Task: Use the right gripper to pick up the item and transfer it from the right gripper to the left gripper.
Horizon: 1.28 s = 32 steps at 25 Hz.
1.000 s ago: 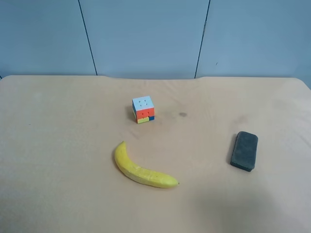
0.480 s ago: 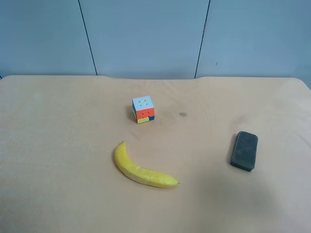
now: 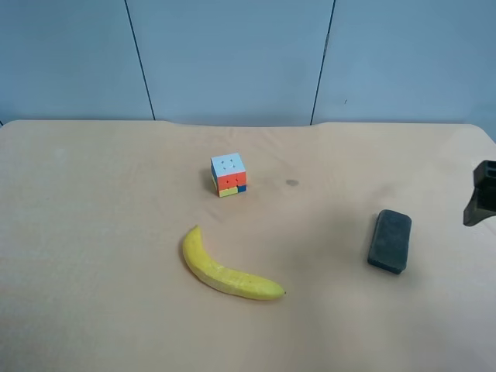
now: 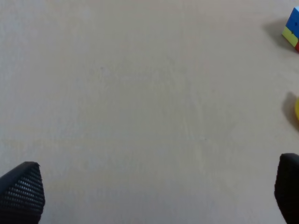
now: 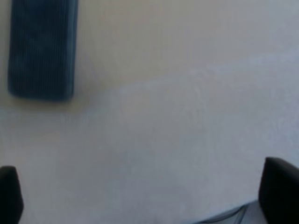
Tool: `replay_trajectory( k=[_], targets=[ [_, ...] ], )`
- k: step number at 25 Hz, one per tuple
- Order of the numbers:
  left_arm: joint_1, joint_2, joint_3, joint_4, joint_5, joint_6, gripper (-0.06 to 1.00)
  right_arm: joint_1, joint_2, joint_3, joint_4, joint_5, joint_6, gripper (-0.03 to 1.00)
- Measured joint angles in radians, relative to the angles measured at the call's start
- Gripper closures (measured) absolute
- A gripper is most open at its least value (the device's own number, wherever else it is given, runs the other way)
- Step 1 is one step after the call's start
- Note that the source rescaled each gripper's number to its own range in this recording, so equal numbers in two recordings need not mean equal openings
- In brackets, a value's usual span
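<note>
A dark rectangular block [image 3: 389, 240] lies flat on the tan table at the right; in the right wrist view it [image 5: 43, 46] is ahead of the fingers and off to one side. My right gripper [image 5: 145, 196] is open and empty, jaws wide apart, above bare table. In the exterior high view it [image 3: 482, 203] just enters at the right edge, right of the block and apart from it. My left gripper [image 4: 154, 191] is open and empty over bare table; it is out of the exterior high view.
A yellow banana [image 3: 226, 270] lies at centre front. A multicoloured cube [image 3: 229, 174] stands behind it; its corner [image 4: 293, 29] and the banana's tip [image 4: 296, 108] show at the left wrist view's edge. A blue wall runs behind the table's far edge [image 3: 248, 124].
The right gripper has come into the exterior high view at the right edge; earlier no arm showed. The block, banana and cube have not moved.
</note>
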<state>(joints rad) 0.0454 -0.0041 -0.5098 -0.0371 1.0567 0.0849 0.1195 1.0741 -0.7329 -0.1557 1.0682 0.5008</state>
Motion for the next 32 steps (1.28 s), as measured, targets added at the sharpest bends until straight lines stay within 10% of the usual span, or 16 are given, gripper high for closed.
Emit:
replay_trajectory(
  k=[32],
  targets=[
    [0.0, 0.0, 0.0, 0.0, 0.0, 0.0, -0.05, 0.0, 0.591, -0.026, 0.262, -0.381, -0.004, -0.03]
  ],
)
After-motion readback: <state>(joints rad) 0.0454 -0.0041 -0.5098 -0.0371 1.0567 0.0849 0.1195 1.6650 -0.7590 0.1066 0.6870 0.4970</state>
